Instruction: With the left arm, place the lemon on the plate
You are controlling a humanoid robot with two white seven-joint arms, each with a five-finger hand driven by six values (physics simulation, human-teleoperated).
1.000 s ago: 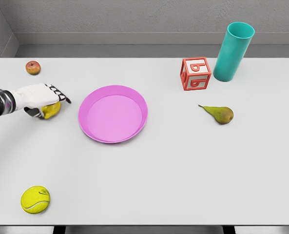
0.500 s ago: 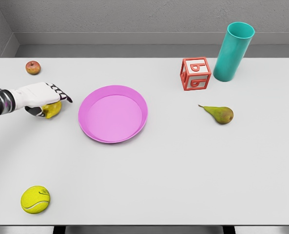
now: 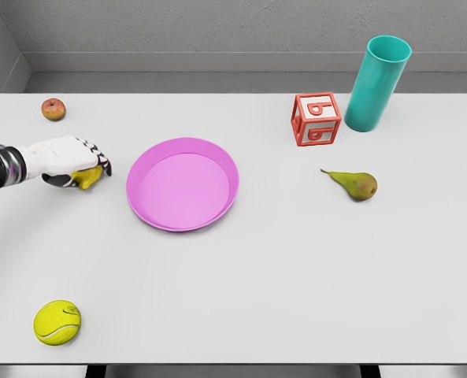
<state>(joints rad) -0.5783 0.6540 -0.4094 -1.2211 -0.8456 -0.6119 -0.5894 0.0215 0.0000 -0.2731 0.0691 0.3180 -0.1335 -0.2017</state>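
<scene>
Left robot hand point(image 3: 74, 164), white with dark fingertips, reaches in from the left edge and lies over the small yellow lemon point(image 3: 88, 178), fingers curled down around it; only a sliver of the fruit shows beneath the palm, so the grip looks closed on the lemon, though whether it is firm I cannot tell. The lemon seems to sit on the wide white tabletop point(image 3: 296, 276), or only just above it. The right arm is out of view.

By size, the other things are placed from that hand as follows. The round pink shallow plate point(image 3: 183, 183) lies just to its right, near but not touching. The tall teal cylindrical cup point(image 3: 376, 83) stands far off to the right and further back, with the red-framed letter cube point(image 3: 316, 119) beside it. The green-brown pear point(image 3: 353, 184) lies well to the right, beyond the plate. The yellow-green tennis ball point(image 3: 57, 322) rests nearer the robot, well below the hand in the picture. The small red apple point(image 3: 53, 109) sits just behind the hand.

The step in hand appears to be securing the grasp. Next comes a lift clear of the tabletop, a short carry rightward over the plate's rim, then release above its middle.
</scene>
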